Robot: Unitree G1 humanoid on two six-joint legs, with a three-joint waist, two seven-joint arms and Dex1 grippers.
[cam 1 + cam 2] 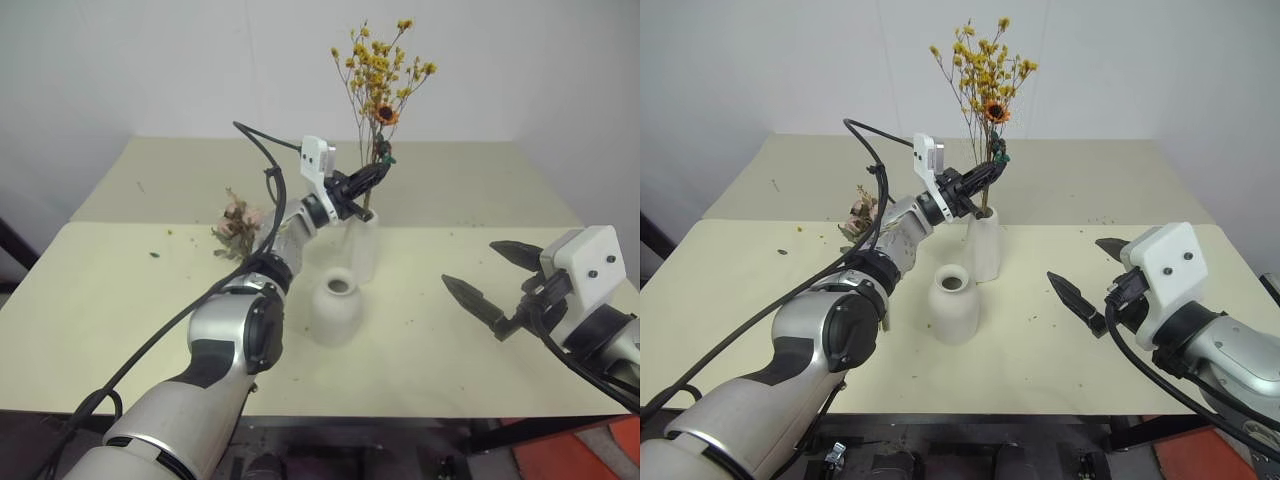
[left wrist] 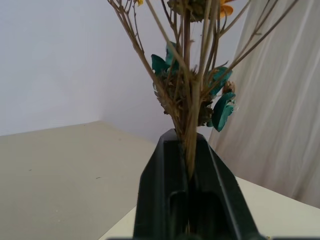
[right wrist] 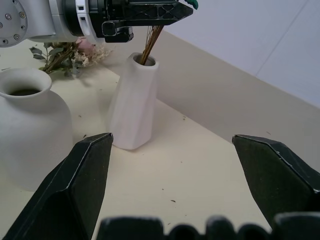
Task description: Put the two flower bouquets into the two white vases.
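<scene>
- Leftmost of the task's things, the pink bouquet [image 1: 238,222] lies flat on the table [image 1: 120,290], left of centre in the left eye view, just behind the left arm's forearm. No gripper touches it; it lies well apart from the right gripper and is judged to be waiting for its turn.
- Next, the left gripper [image 1: 372,172] sits just above centre, its fingers pinched on the thin stems of the yellow bouquet [image 1: 381,75]. The left wrist view shows the stems [image 2: 189,145] clamped between the two black fingers, with the blooms fanning out above.
- The grip lies low on the stems, close above the neck of the tall vase [image 1: 361,245]. The likely reason is control: a low hold keeps the bundle upright and steers the stem ends into the narrow mouth.
- The stem ends already stand inside the tall vase [image 3: 133,102], as the right wrist view shows; the bouquet rises directly over it.
- The round vase [image 1: 337,308] stands empty, just in front of the tall vase, near centre.
- At lower right, the right gripper [image 1: 494,280] hovers over the table with jaws spread wide and nothing held, well apart from both vases, probably parked out of the way.
</scene>
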